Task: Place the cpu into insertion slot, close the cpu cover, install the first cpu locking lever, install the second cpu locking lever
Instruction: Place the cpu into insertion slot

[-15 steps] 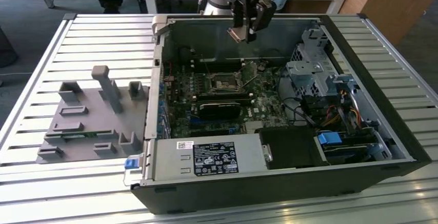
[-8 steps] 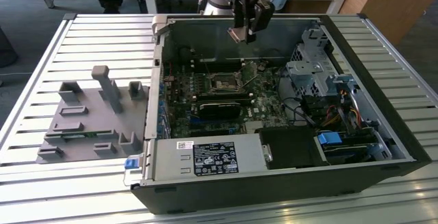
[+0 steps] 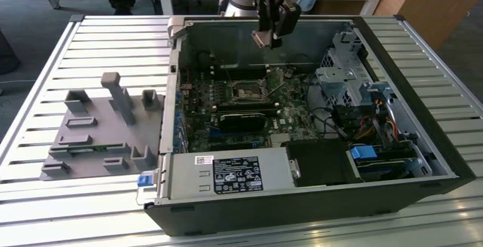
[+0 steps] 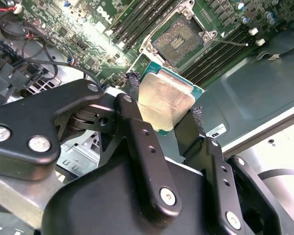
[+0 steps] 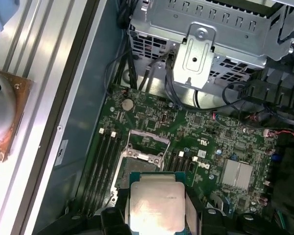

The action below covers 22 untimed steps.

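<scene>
Clamped claw (image 4: pixel 164 98) grips the cpu (image 4: pixel 162 105) by two opposite edges, apparently hanging above the open insertion slot (image 4: pixel 179 41).

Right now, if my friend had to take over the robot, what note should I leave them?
Gripper: shut on the cpu, pinching it by two opposite edges, up in the air over the open computer case.
Insertion slot: empty, dark centre showing, on the green motherboard. The cpu is not touching it.
Cpu cover: looks swung open at the slot's edge.
Done: the cpu is in the grip above the board.
Left: the cpu is not in the slot, the cover is not closed, and neither locking lever is installed.
</scene>
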Available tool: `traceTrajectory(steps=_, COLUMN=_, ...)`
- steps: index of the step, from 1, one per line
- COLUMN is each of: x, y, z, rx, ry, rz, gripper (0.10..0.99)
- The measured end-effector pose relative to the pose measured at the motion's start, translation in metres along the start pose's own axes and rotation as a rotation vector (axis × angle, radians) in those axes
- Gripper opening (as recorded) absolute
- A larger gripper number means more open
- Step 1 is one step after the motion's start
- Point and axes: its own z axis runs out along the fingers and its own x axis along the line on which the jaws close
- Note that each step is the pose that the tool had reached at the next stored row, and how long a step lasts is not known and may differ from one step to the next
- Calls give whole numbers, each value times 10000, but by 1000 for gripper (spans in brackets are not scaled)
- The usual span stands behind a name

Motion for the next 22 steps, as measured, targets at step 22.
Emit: traceTrajectory(steps=22, x=8, y=-4, z=74, rx=-5, ry=-109, rz=1320, gripper=537)
